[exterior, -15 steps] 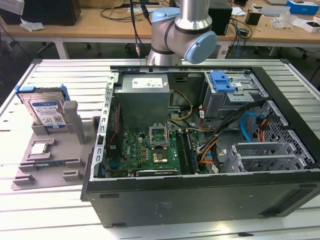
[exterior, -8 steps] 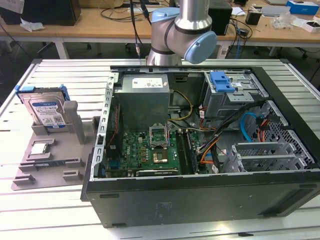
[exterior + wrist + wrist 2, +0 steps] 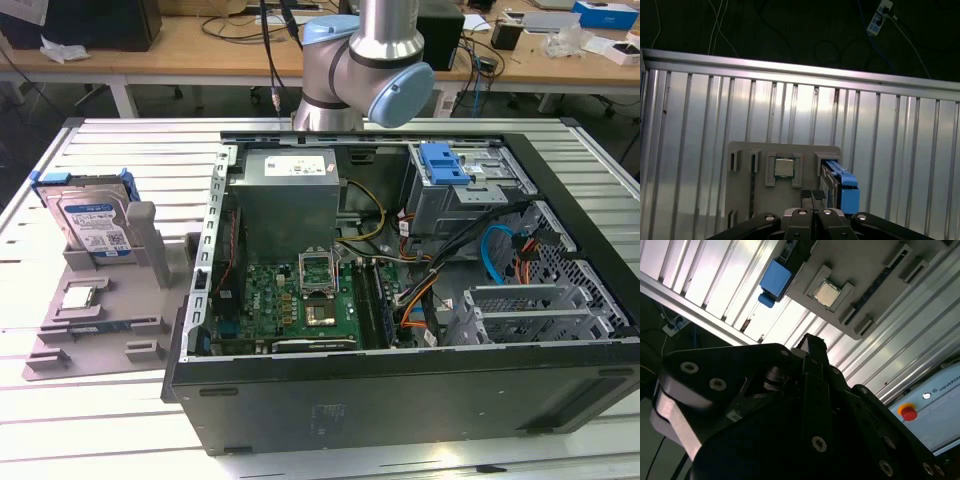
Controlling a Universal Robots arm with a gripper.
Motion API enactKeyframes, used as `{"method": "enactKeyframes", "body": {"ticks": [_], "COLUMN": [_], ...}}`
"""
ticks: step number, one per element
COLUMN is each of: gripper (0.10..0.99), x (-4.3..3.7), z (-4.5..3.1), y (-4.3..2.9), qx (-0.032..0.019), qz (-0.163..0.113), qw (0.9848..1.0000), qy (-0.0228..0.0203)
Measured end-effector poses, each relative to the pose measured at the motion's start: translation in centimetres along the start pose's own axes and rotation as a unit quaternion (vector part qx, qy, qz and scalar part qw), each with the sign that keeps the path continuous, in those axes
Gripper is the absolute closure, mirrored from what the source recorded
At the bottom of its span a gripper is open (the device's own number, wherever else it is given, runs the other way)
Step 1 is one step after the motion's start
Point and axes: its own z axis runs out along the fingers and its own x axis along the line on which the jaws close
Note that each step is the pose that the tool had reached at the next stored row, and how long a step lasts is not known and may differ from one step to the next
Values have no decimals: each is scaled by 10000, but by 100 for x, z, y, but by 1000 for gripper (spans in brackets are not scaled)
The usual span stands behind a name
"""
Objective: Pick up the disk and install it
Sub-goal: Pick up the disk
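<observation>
The disk (image 3: 95, 225) stands on edge in a grey holder (image 3: 110, 330) at the exterior view's left. It is a silver drive with a white-and-blue label in a blue carrier. The first wrist view looks down on its blue carrier end (image 3: 846, 189), and the second wrist view catches a blue corner of the disk (image 3: 774, 279). My gripper (image 3: 812, 195) hangs well above the holder, its two fingertips pressed together with nothing between them. Its black body and fingers (image 3: 813, 346) take up much of the second wrist view.
A small square CPU chip (image 3: 82, 296) (image 3: 784, 167) (image 3: 826, 293) lies in the holder beside the disk. An open computer case (image 3: 400, 400) stands at the exterior view's right, with a blue caddy (image 3: 445, 163) in its drive bay. Ribbed aluminium table (image 3: 700, 130) underneath.
</observation>
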Motion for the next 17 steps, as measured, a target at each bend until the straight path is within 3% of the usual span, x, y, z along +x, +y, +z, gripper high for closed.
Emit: {"method": "enactKeyframes", "body": {"ticks": [3,9,10,11,13,17], "gripper": [973,608,608,545,545,545], "x": [0,0,0,0,-14,-154], "z": [0,0,0,0,1,2], "y": [0,0,0,0,-1,-17], "qx": [1,0,0,0,0,1], "qz": [-5,-15,-17,-19,-19,-20], "qw": [10000,10000,10000,10000,10000,10000], "qy": [0,1,1,1,1,1]}}
